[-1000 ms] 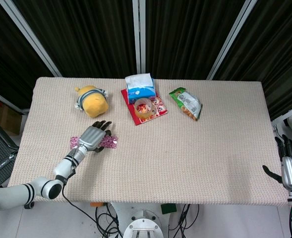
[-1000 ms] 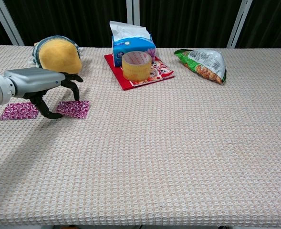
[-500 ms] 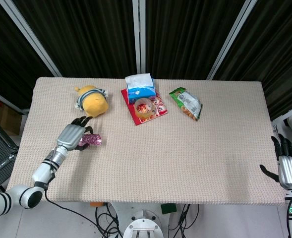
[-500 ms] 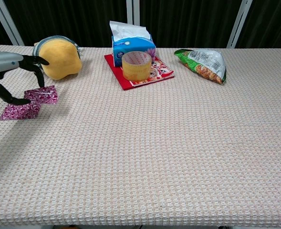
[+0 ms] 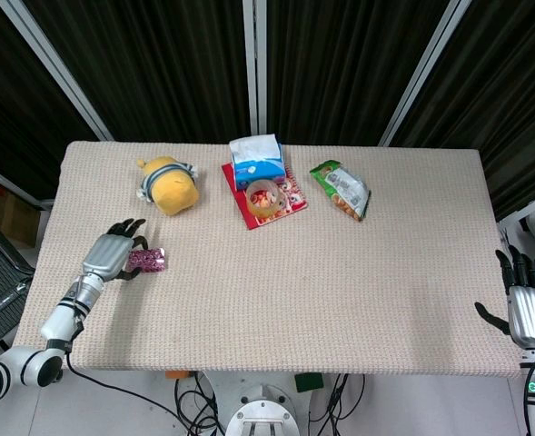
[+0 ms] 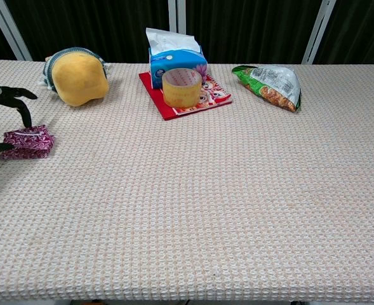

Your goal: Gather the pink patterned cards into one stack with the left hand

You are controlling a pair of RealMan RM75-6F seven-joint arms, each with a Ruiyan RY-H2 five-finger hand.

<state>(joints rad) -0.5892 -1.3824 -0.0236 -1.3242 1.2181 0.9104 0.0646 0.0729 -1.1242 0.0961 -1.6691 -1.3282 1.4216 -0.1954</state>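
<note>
The pink patterned cards (image 5: 146, 262) lie as one small pile near the table's left edge, one on top of the other (image 6: 28, 141). My left hand (image 5: 113, 254) is right beside them on their left side. In the chest view only its fingers (image 6: 12, 96) and a bit of the silver behind them show at the frame's left edge. One finger reaches down to the pile's far edge and the thumb touches its near left corner, so the top card sits pinched between them. My right hand (image 5: 530, 307) hangs off the table's right edge with its fingers spread and nothing in it.
A yellow plush toy (image 5: 169, 183) lies just behind the cards. Further right are a blue tissue box (image 5: 256, 158), a roll of tape (image 5: 263, 198) on a red booklet (image 5: 292, 199), and a green snack bag (image 5: 341, 189).
My left hand has drawn back to the left, carrying the right-hand pink card over onto the other one. The two cards that lay apart now form one pile.
</note>
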